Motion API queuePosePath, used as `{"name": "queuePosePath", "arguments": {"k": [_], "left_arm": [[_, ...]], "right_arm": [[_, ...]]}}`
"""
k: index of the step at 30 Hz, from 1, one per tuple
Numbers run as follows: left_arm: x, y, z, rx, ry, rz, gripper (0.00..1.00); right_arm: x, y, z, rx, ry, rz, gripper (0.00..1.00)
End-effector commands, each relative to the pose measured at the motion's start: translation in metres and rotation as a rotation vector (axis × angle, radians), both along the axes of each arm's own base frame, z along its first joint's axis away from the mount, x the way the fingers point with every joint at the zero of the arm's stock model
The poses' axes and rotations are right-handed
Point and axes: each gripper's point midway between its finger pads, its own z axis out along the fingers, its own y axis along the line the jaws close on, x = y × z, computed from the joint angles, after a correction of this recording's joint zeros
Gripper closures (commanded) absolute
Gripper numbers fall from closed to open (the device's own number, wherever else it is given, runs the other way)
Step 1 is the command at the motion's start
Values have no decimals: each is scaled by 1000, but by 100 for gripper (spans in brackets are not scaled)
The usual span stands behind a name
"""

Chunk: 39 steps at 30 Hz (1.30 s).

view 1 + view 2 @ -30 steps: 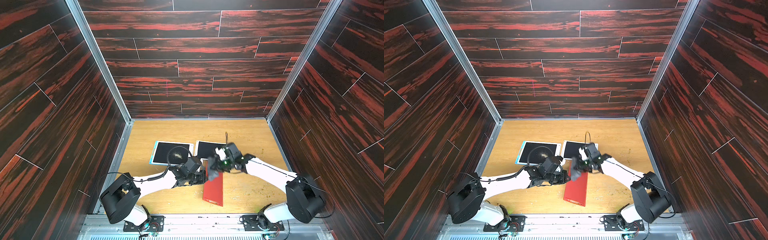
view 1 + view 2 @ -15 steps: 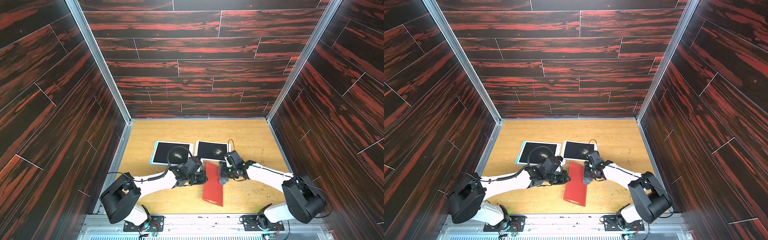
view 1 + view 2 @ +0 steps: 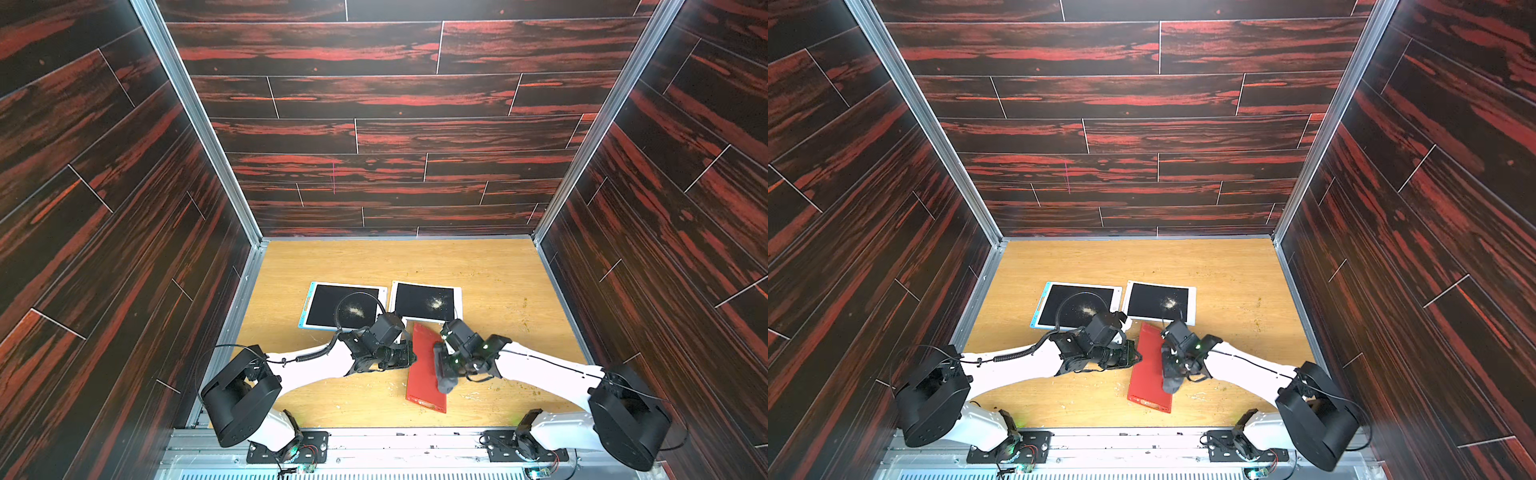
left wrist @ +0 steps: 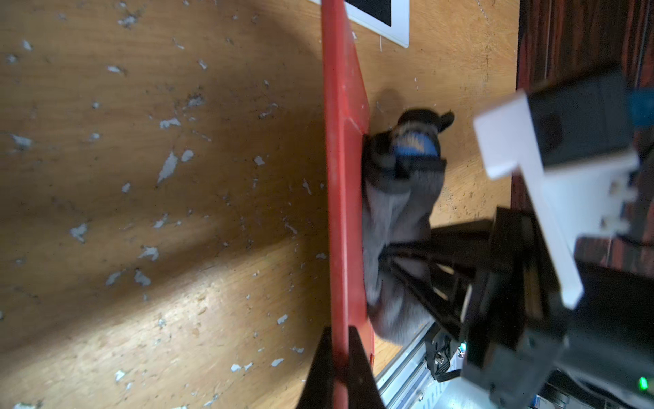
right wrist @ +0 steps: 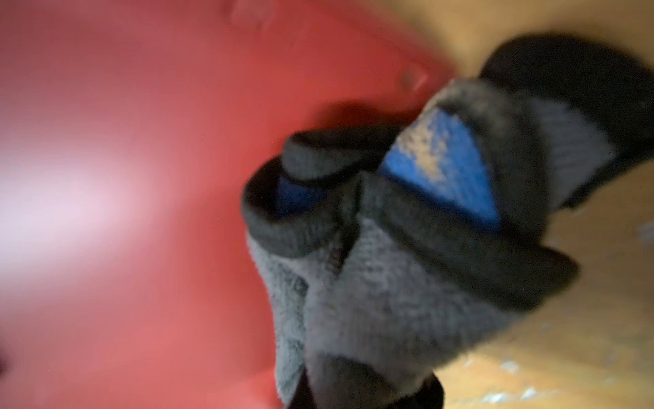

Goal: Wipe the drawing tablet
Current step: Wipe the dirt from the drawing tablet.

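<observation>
Moved: right gripper [image 3: 441, 363] with its grey cloth [image 5: 389, 283], slid along the red drawing tablet [image 3: 420, 384] from far end toward near end, 12 to 6 o'clock
Item 1, red drawing tablet: near centre of wooden table [image 3: 478, 266], long axis 12–6; flat or tilted, cannot tell
Item 2, left gripper [image 4: 341, 368]: clamped on the tablet's 9 o'clock long edge
Item 3, right gripper: closed on the cloth, reaching in from 3 o'clock, cloth against the tablet's 3 o'clock side; likely mid-stroke
Containers: none seen
Item 4, farther, 12 o'clock: white-framed tablet [image 3: 415, 297], pale crumbs on screen
Item 5, 11 o'clock: blue-edged tablet [image 3: 324, 299], likewise dusted
</observation>
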Motion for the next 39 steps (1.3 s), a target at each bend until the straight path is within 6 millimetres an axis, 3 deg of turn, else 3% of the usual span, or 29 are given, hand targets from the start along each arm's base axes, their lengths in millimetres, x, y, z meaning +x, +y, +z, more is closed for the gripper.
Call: {"name": "queuePosePath", "arguments": {"k": [1, 4, 6, 8, 13, 19, 24, 28, 30, 33, 37, 39], "left_arm": [[1, -1, 1, 25, -31, -18, 100], [1, 0, 0, 27, -32, -19, 100], [1, -2, 0, 23, -31, -22, 100], [1, -2, 0, 20, -30, -23, 100], [0, -3, 2, 19, -26, -30, 100], [-2, 3, 2, 32, -32, -27, 100], [-2, 1, -1, 24, -24, -25, 100], [-2, 1, -2, 25, -24, -26, 100], [-2, 1, -1, 27, -23, -26, 100], [-2, 2, -1, 29, -27, -23, 100], [-2, 3, -2, 32, -26, -19, 100], [-1, 2, -2, 28, -27, -20, 100]], "right_arm": [[-77, 23, -7, 122, 258, 128, 100], [-127, 47, 3, 250, 399, 238, 100], [-138, 51, 9, 271, 420, 258, 100], [-131, 50, 15, 252, 378, 254, 100], [-69, 16, 5, 7, 236, 119, 100], [5, -12, -11, -12, 215, -82, 100], [71, -2, 15, -32, 64, -110, 100], [99, 11, 41, -8, -19, -119, 100], [101, 13, 44, -6, -20, -118, 100], [88, 9, 32, -6, 12, -109, 100], [55, -5, 6, -14, 79, -101, 100], [26, -8, -8, 7, 140, -77, 100]]}}
